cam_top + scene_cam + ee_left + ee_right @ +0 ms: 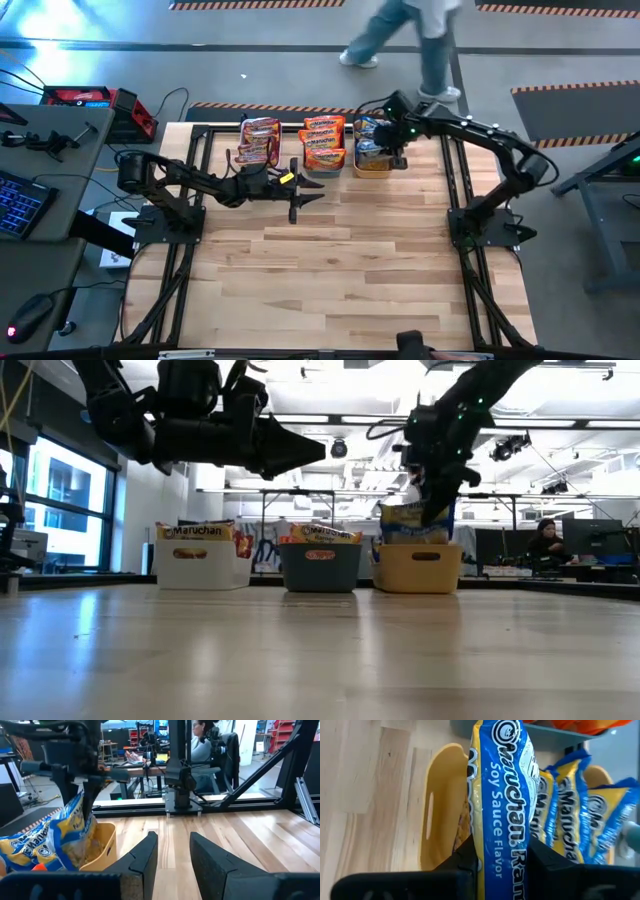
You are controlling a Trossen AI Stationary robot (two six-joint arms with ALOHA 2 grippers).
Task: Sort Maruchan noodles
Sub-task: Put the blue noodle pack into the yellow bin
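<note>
The right gripper (497, 852) is clenched on a blue-and-yellow noodle packet (502, 795); its two dark fingers press the flat faces of the packet near one short end. In the high view this gripper (397, 152) hangs over the yellow bin (372, 168), at about one o'clock on the table. The packet stands on edge, partly inside the bin, and more blue-and-yellow packets (580, 805) lie just beside it in the same bin.

The left gripper (172, 865) holds nothing. Its fingers are a little apart and only bare table wood shows between them. It hovers near the centre of the table, slightly toward eleven o'clock, pointing to three o'clock.

At twelve o'clock the teal bin (320, 567) holds the orange packets (323, 140), and at eleven o'clock the white bin (197, 565) holds the pink-red packets (258, 140). No packet lies loose on the table, so I judge the sorting is almost finished.

I expect the packet is light, with a crinkly and rather slippery film around a stiff but brittle noodle block. It is best to pinch it across the flat faces, over the block, with modest force; a hard squeeze can crack the noodles, and a grip only on the loose seam can slip.

A person's legs (400, 40) pass beyond the table.
</note>
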